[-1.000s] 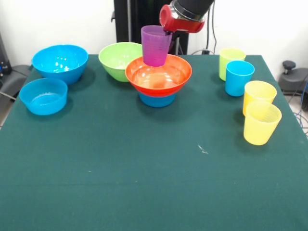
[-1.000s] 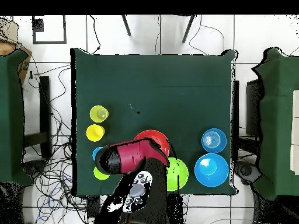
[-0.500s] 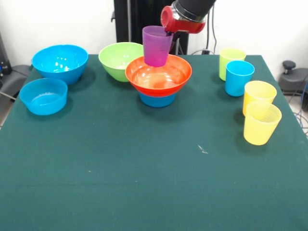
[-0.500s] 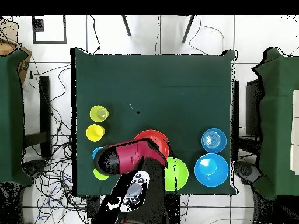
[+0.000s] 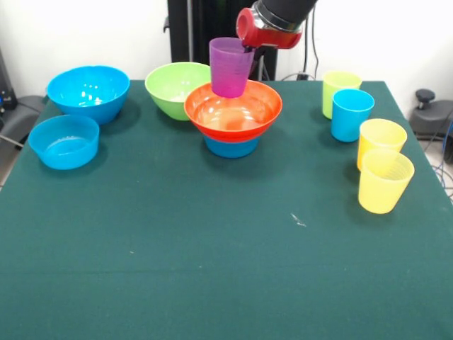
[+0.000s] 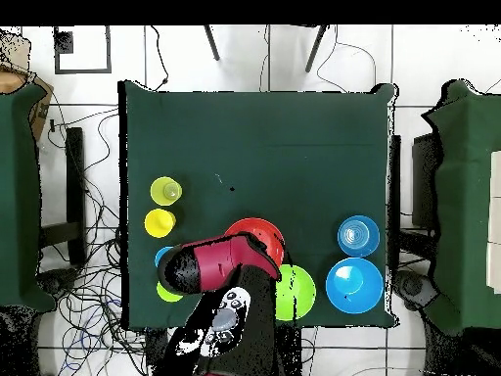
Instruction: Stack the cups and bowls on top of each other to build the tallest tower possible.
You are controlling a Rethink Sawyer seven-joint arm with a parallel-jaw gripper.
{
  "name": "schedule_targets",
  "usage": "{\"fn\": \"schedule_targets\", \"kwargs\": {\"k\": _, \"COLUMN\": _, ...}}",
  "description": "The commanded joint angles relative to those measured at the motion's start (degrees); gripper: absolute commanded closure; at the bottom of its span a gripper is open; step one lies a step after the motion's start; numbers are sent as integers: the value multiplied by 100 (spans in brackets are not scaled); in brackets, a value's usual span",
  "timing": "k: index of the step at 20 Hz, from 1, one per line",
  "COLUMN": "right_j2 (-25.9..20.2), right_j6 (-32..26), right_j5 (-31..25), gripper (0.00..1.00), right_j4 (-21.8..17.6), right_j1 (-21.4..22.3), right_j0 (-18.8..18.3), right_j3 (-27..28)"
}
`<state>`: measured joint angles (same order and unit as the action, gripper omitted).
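Front view is showing the pincer (image 5: 245,47) pinching the purple cup's (image 5: 229,67) rim, holding it over the orange bowl (image 5: 233,110), which is sitting on a small blue bowl (image 5: 231,147) on the tabletop (image 5: 212,241). Letting go off-centre is risking a tipping cup.

A robotics lab: a green cloth-covered table (image 6: 294,137) on a white tiled floor (image 6: 264,59) strewn with loose black cables (image 6: 93,284).
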<state>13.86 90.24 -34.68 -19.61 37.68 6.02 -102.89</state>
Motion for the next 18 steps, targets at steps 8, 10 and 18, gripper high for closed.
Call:
{"fn": "schedule_targets", "kwargs": {"k": 8, "right_j2": -276, "right_j6": 1058, "right_j5": 430, "gripper": 100, "right_j4": 30, "right_j1": -364, "right_j0": 117, "right_j3": 168}}
{"fn": "schedule_targets", "kwargs": {"k": 10, "right_j2": -240, "right_j6": 1120, "right_j5": 481, "gripper": 100, "right_j4": 21, "right_j1": -387, "right_j0": 157, "right_j3": 159}}
{"fn": "schedule_targets", "kwargs": {"k": 18, "right_j2": -151, "right_j6": 1294, "right_j5": 558, "gripper": 100, "right_j4": 13, "right_j1": -584, "right_j0": 289, "right_j3": 257}}
